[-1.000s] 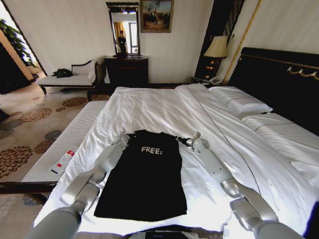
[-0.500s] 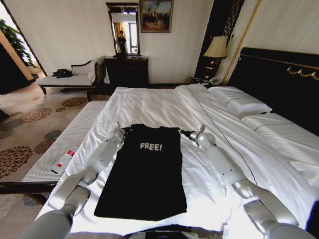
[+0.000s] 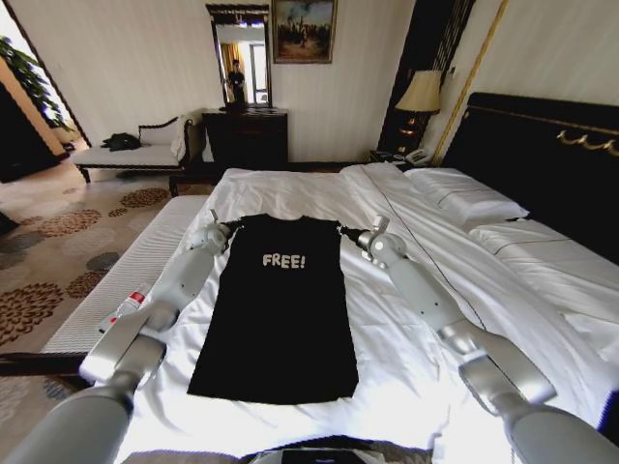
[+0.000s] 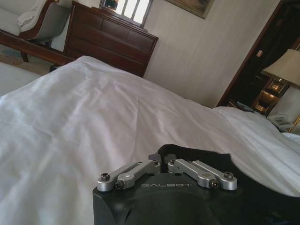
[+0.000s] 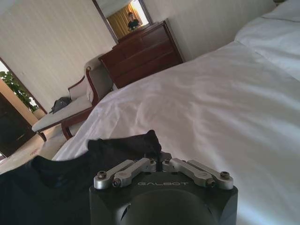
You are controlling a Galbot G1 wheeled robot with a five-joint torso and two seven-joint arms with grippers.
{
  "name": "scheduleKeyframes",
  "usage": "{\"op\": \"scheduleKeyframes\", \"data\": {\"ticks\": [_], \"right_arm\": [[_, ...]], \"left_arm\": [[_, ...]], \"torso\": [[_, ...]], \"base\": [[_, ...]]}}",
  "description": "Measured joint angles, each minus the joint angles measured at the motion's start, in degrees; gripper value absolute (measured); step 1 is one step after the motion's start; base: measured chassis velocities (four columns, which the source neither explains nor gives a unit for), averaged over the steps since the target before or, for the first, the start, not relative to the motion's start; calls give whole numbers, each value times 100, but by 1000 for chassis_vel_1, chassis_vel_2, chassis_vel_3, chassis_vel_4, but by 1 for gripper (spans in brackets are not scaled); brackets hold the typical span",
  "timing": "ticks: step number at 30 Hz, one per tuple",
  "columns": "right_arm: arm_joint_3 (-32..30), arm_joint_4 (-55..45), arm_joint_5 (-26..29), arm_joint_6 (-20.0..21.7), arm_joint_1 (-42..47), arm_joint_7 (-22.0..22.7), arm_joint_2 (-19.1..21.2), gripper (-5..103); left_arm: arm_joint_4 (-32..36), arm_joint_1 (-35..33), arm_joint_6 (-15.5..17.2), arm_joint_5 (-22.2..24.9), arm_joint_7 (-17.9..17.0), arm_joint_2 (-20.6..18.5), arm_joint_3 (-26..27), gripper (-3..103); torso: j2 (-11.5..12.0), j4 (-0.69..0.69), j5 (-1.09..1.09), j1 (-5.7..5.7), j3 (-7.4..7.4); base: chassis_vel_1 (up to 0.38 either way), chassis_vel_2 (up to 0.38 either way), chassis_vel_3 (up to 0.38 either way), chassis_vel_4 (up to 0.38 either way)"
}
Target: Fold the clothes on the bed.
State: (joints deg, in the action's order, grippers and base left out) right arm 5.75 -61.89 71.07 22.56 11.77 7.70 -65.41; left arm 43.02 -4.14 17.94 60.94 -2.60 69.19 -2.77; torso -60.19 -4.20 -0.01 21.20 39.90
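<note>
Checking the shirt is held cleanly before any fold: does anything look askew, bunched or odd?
Nothing stands out. The black sleeveless "FREE!" T-shirt is held up fairly straight over the white-sheeted bed. The left claw and right claw each pinch a shoulder corner, lifting the fabric well off the bed there.

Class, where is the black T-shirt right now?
In the head view the T-shirt is held up over the bed's near half, its top corners pinched by the left gripper and right gripper.
</note>
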Motion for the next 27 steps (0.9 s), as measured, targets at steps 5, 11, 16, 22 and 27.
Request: {"op": "scheduleKeyframes", "data": {"ticks": [5,11,16,22,27], "right_arm": [[200,424,-47,-134,-277,-51,-197,1],[279,830,-165,-291,-481,-140,-432,1],[302,1079,-263,-388,-596,-231,-532,1],[300,1441,-338,-504,-800,-278,-728,1],[347,1545,-414,-522,-880,-279,-786,1]], "left_arm": [[-294,245,-15,-53,36,186,2,2],[-923,674,-114,-201,181,436,3,2],[-1041,726,-129,-212,229,405,-3,2],[-1320,862,-191,-281,262,534,64,2],[-1395,943,-203,-282,273,565,106,2]], "torso": [[0,3,-1,0,0],[0,-4,2,0,0],[0,3,0,0,0],[0,-2,1,0,0],[0,1,1,1,0]], "base": [[0,0,0,0],[0,0,0,0],[0,0,0,0],[0,0,0,0],[0,0,0,0]]}}
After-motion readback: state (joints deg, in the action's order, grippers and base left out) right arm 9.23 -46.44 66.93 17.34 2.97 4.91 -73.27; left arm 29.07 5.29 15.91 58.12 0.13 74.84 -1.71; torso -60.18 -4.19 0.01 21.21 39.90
